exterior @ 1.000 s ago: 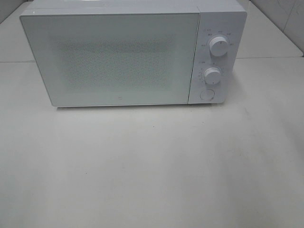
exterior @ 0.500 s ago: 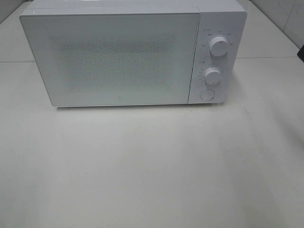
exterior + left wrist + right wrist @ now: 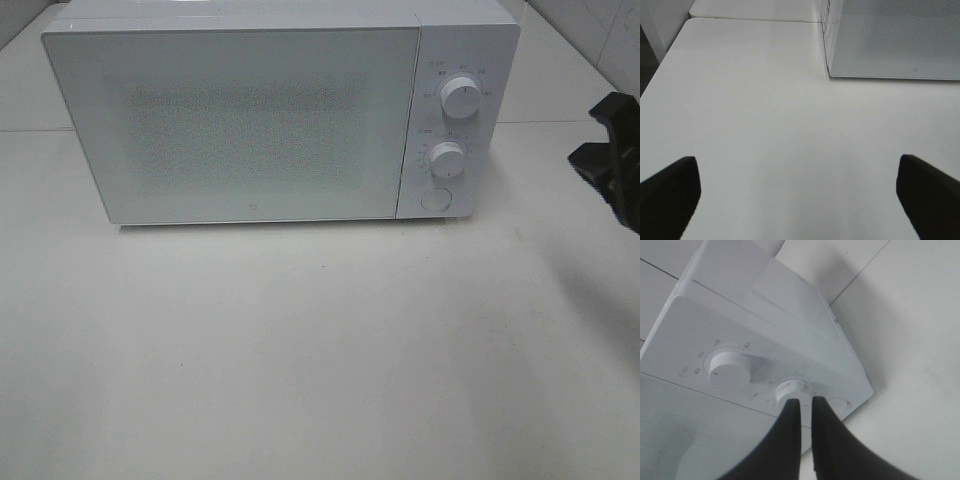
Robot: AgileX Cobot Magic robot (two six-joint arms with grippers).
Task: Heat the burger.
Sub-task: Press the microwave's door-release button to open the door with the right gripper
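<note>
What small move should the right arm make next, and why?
Probably ease the right gripper toward the control panel of the microwave, perhaps to the round button under the lower knob. Its jaws are almost together and empty, it is apart from the panel, the door is closed, and no burger shows.

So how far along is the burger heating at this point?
Done: the microwave door is closed; no burger shows, so it may be inside. In hand: the right gripper, shut, points at the lower knob. Still to do: turning that knob to start heating. The left gripper is open, empty.
</note>
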